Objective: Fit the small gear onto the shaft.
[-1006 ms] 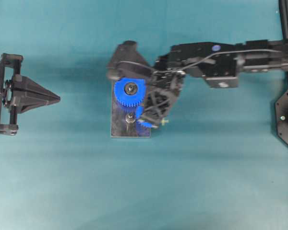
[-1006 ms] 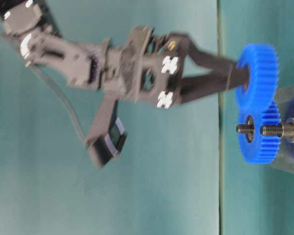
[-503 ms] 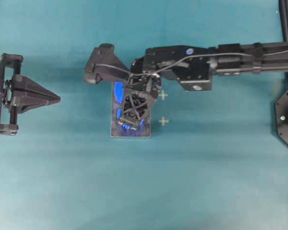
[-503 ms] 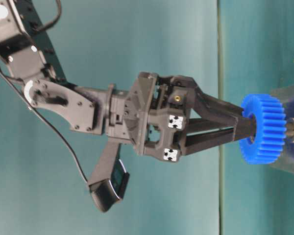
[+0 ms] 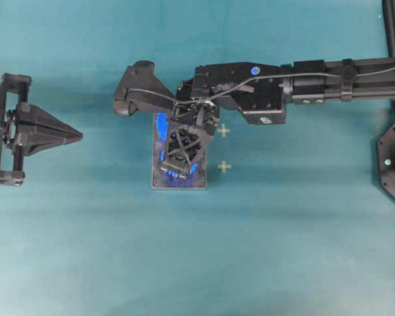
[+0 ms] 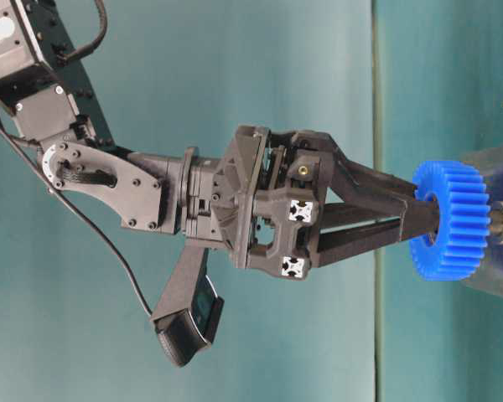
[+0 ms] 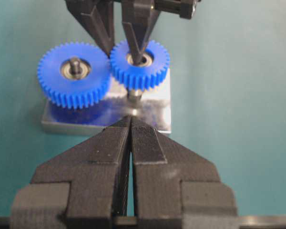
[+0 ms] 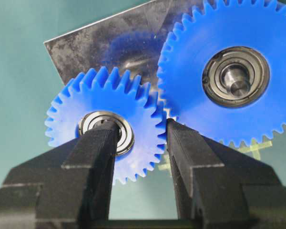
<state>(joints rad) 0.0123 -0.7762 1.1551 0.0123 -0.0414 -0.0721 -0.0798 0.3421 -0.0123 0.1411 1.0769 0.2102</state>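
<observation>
My right gripper is clamped on the small gear — 1 finger over the metal-ringed centre hole, the other pressed at the toothed rim next to the larger gear. In the left wrist view the small gear sits up on the shaft, with bare peg showing between its underside and the grey plate, so I judge it threaded on but not seated. Its teeth stand touching or just beside those of the larger gear; I cannot tell whether they are properly meshed.

To do this well I would keep the gear face level with the plate and press straight along the peg — any tilt would likely bind the bearing on the shaft. If the teeth butt crest to crest, a slight roll of the wrist should let them drop into mesh rather than forcing it. The finger over the centre hole may meet the peg tip before the gear bottoms out, so I should expect to let go and finish with a push on the rim.

My left gripper has its 2 jaws together, holding nothing, and rests well apart from the plate at the left of the overhead view.
</observation>
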